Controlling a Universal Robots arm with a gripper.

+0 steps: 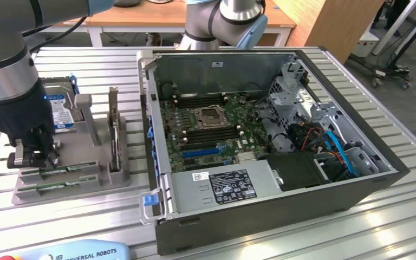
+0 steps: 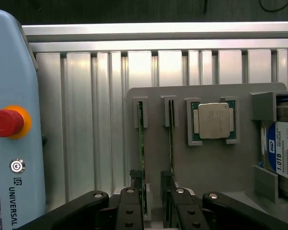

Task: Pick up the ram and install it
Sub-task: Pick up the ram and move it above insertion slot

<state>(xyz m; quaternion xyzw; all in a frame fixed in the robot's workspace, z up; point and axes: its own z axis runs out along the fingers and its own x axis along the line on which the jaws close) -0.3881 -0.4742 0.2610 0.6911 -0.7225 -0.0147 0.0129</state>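
Where parted fingers [image 2: 130, 211] cover one end, ram [image 2: 141, 143] edge-on in grey holder [image 2: 206, 167]

Ram [image 2: 140, 143] — 2nd stick [image 2: 171, 143] close, tight prob.

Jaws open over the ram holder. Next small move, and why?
Probably a sideways nudge to centre one ram stick between the jaws: they look centred over the gap between the two sticks in the grey holder, so closing might catch neither.
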